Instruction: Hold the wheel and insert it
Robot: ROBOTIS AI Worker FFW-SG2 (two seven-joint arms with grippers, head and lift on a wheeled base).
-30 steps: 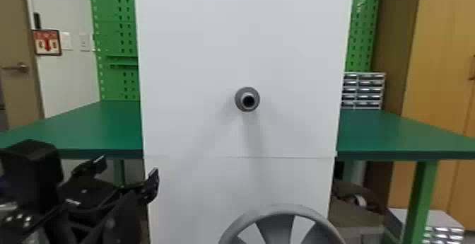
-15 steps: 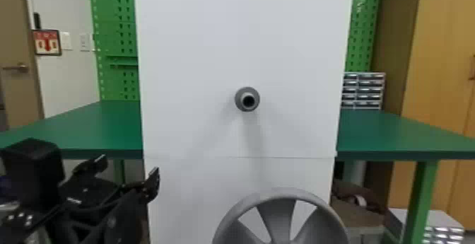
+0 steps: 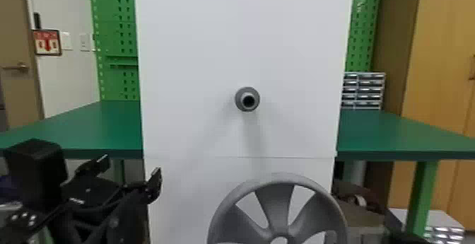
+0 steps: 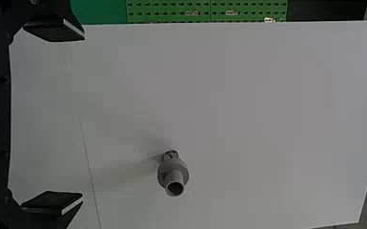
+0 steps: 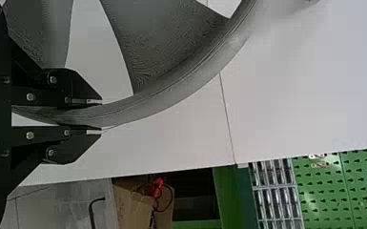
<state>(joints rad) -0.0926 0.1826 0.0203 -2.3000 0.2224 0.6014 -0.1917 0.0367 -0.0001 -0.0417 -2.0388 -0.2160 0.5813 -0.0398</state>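
Two grippers: your left gripper (image 3: 130, 167) at the lower left of the head view, your right gripper (image 5: 96, 116) at the rim of the wheel (image 3: 276, 204).
Right grip: clamped on the wheel, one finger on either side of the rim, the spokes spreading away from your fingertips.
Left grip: you have the fingers spread wide, apart from the wheel, which lies off to their right.
Wheel: off the peg (image 3: 247, 99), its face toward you in front of the panel, the hub partly in sight at the head view's bottom edge.
Peg: past your left gripper (image 4: 82, 114) and higher, sticking out of the panel, open end toward you, above the wheel.
White panel (image 3: 194, 59): upright beyond both your grippers, the surface that backs the wheel.
Green table (image 3: 92, 130): beyond your left gripper, reappearing past the panel's right edge.
Drawer unit (image 3: 364, 91): on the table's right part, well apart from your left gripper.
Cardboard box (image 5: 131, 205): farther off from your right gripper, beyond the panel's edge.
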